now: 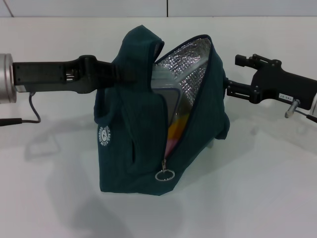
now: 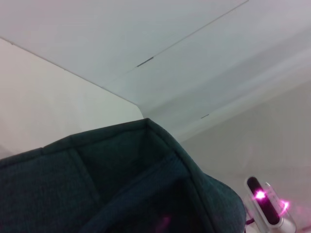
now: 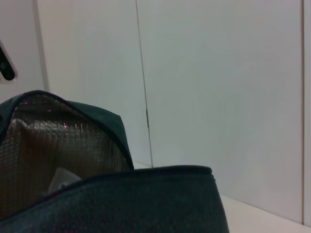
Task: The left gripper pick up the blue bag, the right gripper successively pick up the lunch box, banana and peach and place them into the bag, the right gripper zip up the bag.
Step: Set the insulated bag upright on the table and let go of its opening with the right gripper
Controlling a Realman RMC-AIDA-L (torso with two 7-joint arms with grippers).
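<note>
The blue bag (image 1: 129,144) stands on the white table with its mouth open, silver foil lining (image 1: 190,62) showing. Inside it I see the clear lunch box (image 1: 171,101), with the yellow banana (image 1: 177,130) and a bit of the pink peach (image 1: 170,144) below. The zipper's ring pull (image 1: 165,174) hangs low at the front. My left gripper (image 1: 113,72) comes in from the left and is shut on the bag's upper flap. Just beside the bag's right wall, my right gripper (image 1: 232,74) stands open and holds nothing. Bag fabric (image 2: 121,184) (image 3: 146,204) fills the lower part of both wrist views.
The white table (image 1: 257,188) spreads all around the bag, with a white wall (image 1: 89,7) behind it. A thin black cable (image 1: 34,116) hangs from the left arm. A small white part with a pink light (image 2: 265,206) shows beyond the bag in the left wrist view.
</note>
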